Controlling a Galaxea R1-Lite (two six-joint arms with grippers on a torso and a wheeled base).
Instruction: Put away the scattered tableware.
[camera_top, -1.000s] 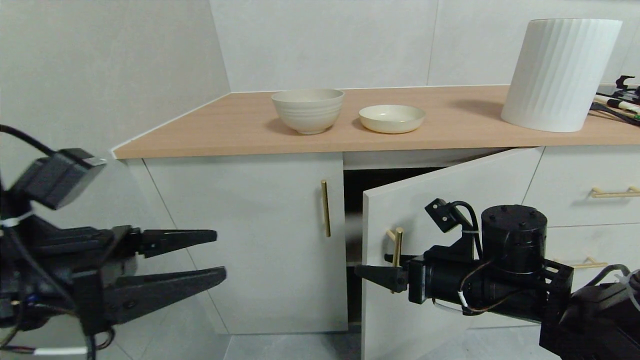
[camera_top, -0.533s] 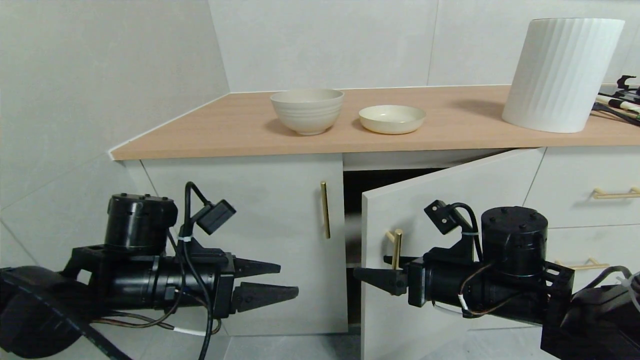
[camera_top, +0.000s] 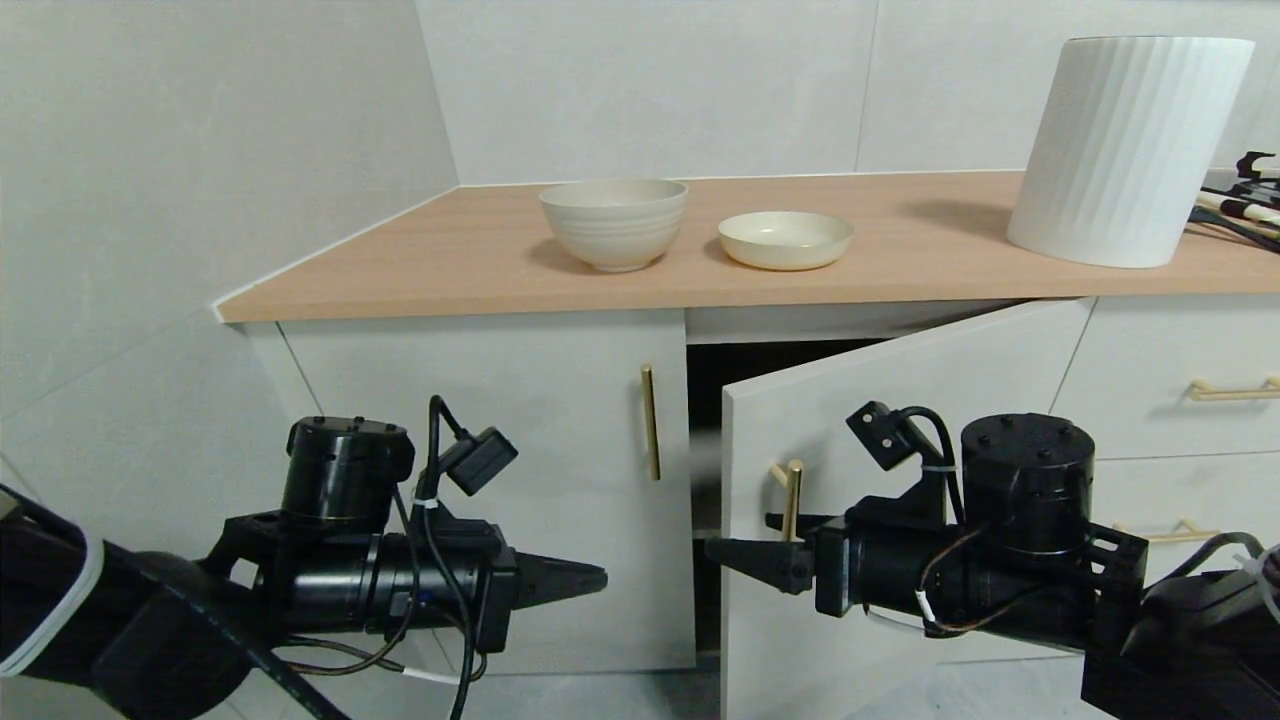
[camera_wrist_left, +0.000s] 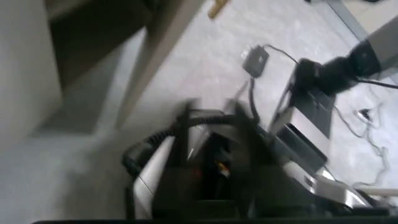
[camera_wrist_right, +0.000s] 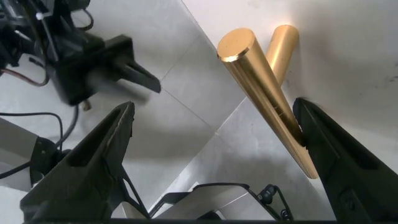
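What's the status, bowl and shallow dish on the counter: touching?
Apart. Head view shows bare countertop between the bowl and the shallow dish.

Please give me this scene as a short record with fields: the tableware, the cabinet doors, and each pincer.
Tableware: bowl and shallow dish, upright, side by side but apart on the countertop.
Cabinet: right door ajar, left door closed; the inside is dark.
Right pincer: open, its fingers on either side of the right door's brass handle.
Left pincer: shut, holding nothing, low in front of the left door.
Other: tall white ribbed container on the countertop's right.
Task state: both pieces not yet put away.
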